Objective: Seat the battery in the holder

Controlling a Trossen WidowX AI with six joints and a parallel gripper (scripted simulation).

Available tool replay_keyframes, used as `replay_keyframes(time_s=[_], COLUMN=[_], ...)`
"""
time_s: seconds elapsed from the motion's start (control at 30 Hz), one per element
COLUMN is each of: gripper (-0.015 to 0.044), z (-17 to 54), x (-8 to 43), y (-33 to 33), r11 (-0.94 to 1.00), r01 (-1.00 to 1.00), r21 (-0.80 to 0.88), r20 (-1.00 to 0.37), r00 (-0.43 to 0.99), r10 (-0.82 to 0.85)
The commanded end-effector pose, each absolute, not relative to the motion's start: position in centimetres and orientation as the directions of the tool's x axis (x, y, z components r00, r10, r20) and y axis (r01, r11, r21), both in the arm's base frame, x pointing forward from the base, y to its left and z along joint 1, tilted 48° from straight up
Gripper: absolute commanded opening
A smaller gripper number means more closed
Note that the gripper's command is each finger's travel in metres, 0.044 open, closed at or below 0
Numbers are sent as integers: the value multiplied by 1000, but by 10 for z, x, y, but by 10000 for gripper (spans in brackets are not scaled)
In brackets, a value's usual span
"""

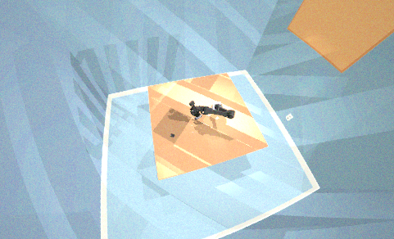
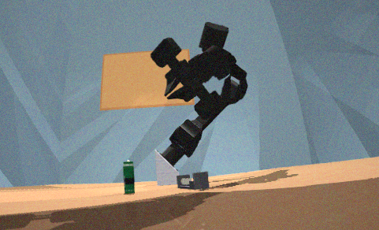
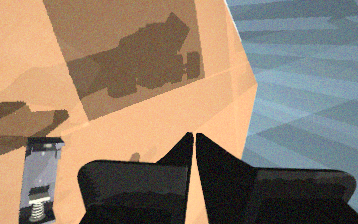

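Gripper [image 3: 194, 137] shut tight on nothing, high above table [image 2: 300, 189]; battery [image 2: 128, 176] upright; holder [image 3: 40, 182] cropped in wrist view

The flat orange table top [image 3: 146, 125] is showing a smooth, matt finish, taking soft shadows without glare. The black angular gripper [image 3: 195, 142] is looking like matt, hard plastic. The grey rectangular battery holder [image 3: 41, 175] is showing a faintly glossy, smooth bed, with a coiled metal-looking spring [image 3: 37, 209] at one end. The green cylindrical battery [image 2: 128, 177] is wearing a smooth, slightly shiny wrap with a black band.
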State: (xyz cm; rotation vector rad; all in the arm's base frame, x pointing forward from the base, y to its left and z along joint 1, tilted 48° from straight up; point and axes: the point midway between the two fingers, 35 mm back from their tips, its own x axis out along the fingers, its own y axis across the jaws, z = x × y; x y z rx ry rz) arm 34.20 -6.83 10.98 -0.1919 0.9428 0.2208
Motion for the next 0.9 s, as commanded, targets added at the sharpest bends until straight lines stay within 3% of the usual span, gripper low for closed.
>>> replay_keyframes(time_s=[0.0, 0.17, 0.33, 0.63, 0.87], gripper=[0, 0, 0, 0, 0], z=[70, 39, 31, 30, -6], x=[320, 289, 269, 268, 272], y=[-78, -83, -86, -86, -48], r11=[917, 804, 644, 637, 638], r01=[-378, -415, -380, -378, -378], r21=[123, 426, 664, 672, 671], r20=[-901, -850, -688, -680, -681], r00=[345, 119, 26, 25, 26], r10=[264, 512, 725, 733, 732])
